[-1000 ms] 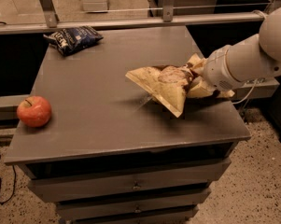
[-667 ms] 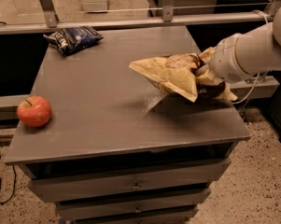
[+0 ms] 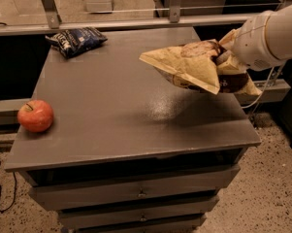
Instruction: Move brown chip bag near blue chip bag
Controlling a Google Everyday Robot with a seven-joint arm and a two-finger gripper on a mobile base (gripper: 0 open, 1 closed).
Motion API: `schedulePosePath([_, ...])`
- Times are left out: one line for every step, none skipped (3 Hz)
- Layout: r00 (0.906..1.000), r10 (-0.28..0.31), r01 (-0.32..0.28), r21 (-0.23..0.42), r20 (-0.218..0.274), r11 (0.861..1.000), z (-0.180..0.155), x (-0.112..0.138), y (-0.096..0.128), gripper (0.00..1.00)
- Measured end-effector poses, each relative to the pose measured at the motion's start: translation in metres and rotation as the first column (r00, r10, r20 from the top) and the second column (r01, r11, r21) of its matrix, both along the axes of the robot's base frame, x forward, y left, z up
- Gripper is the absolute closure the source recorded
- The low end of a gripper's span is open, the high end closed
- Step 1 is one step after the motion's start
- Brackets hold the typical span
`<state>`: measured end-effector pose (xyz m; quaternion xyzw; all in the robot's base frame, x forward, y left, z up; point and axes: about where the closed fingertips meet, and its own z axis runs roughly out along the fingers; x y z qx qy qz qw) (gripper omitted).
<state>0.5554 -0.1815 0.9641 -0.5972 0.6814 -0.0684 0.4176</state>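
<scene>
The grey worktop (image 3: 111,106) fills most of the view. Its near edge runs above a stack of drawers (image 3: 140,193), and its far edge lies just before a metal rail (image 3: 136,23). A wide bare stretch of it runs from the middle to the far left corner, and speckled floor (image 3: 271,178) shows past the right edge.

The white arm (image 3: 271,33) comes in from the right and is cut off by the picture's border. The brown chip bag (image 3: 184,67) hangs in the air over the right part of the worktop, clear of the surface, with its shadow on the grey below. It is pale tan and crinkled, with a dark brown band on its underside and a chip picture on top. Its pointed corner reaches left toward the middle.

The blue chip bag (image 3: 77,39) lies flat at the far left corner, well apart from the brown one. It is dark navy with white lettering too small to read.

A red apple (image 3: 35,115) sits at the left edge, nearer the front.

The tool (image 3: 222,61) is clenched on the right end of the brown chip bag, and the bag's folds hide most of it.
</scene>
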Motion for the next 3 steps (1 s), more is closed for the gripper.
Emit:
schedulePosePath([0.999, 0.038, -0.038, 0.001, 0.022, 0.999, -0.004, 0.019, 0.016, 1.0])
schedulePosePath([0.9929, 0.08, -0.082, 0.018, 0.088, 0.996, -0.02, 0.085, 0.046, 1.0])
schedulePosePath([0.9848, 0.088, -0.091, 0.016, 0.15, 0.996, -0.03, 0.131, 0.064, 1.0])
